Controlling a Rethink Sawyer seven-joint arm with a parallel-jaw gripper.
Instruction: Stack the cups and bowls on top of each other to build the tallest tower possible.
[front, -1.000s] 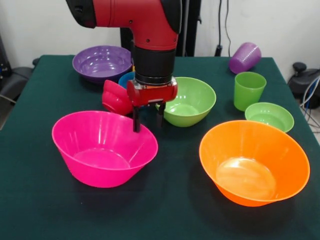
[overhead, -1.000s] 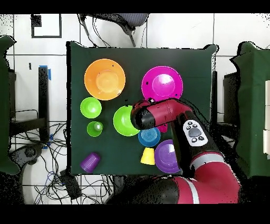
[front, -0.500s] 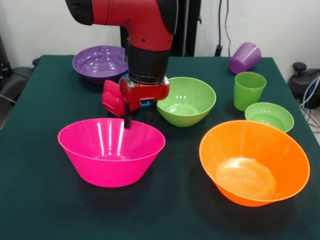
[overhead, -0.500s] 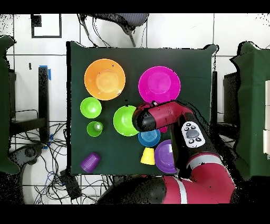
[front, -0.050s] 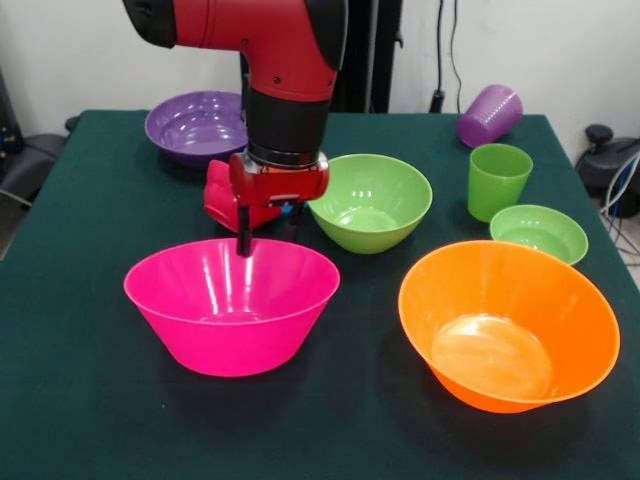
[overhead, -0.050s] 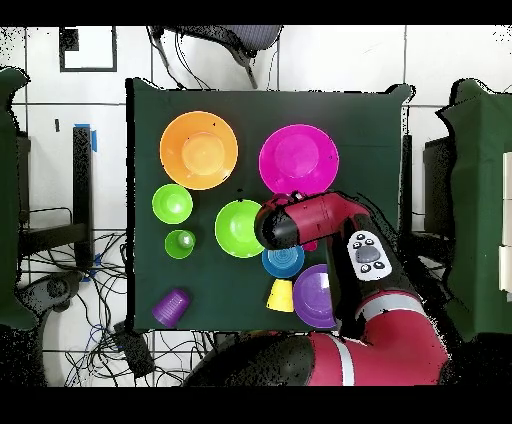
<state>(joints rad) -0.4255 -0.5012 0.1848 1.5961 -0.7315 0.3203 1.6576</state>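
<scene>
The gripper (front, -0.050s: 268, 236) hangs over the far rim of the large pink bowl (front, -0.050s: 232, 305), its two dark fingers (front, -0.050s: 244, 240) spread apart, one just inside the rim and the other beyond it; whether either touches the plastic cannot be told, and nothing is carried clear of the table; the likely reason for this pose is that a thin upright wall is the only part of so wide a bowl that a narrow pincer can bite on.

In the overhead view the arm's wrist (overhead, -0.050s: 283, 222) sits at 6 o'clock of the pink bowl, with the medium green bowl (overhead, -0.050s: 237, 228) at its 9 o'clock and the blue bowl (overhead, -0.050s: 282, 260) at its 6 o'clock; the yellow-orange cup (overhead, -0.050s: 280, 296) and the purple bowl (overhead, -0.050s: 313, 296) lie further toward 6.

The orange bowl (overhead, -0.050s: 199, 150) stands at 9 o'clock of the pink one; the light green bowl (overhead, -0.050s: 172, 204), the green cup (overhead, -0.050s: 180, 244) and the toppled purple cup (overhead, -0.050s: 171, 306) run down from the orange bowl toward 6 and 7 o'clock.

The red bowl (front, -0.050s: 232, 197) leans tilted just behind the gripper.

No tower stands yet; every piece rests apart on the table (front, -0.050s: 80, 420), so stacking appears barely begun.
</scene>
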